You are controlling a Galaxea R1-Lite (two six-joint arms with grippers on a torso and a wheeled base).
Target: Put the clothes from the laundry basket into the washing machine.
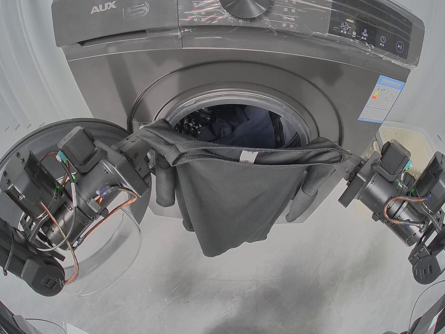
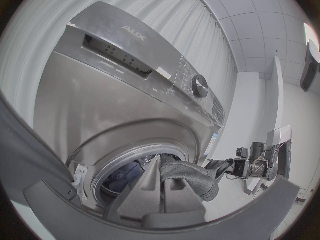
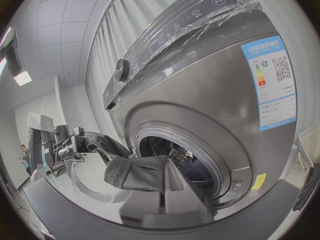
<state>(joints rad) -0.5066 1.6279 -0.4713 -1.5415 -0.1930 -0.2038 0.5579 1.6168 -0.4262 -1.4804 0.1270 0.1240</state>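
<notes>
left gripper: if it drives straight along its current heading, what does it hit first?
Likely the left rim of the washing machine's port. The left gripper, shut on the grey garment, points at that edge. Slightly inward it would reach the dark clothes in the drum instead. Depth unclear.

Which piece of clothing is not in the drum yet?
The dark grey shirt stretched between the left gripper and right gripper, hanging outside the washing machine; the dark blue clothes lie inside its drum.

Three cameras, all near the washing machine (image 1: 259, 70) front.
Head camera looks forward and down at the drum opening (image 1: 234, 119); wrist cameras look up at that same opening from low on either side.
</notes>
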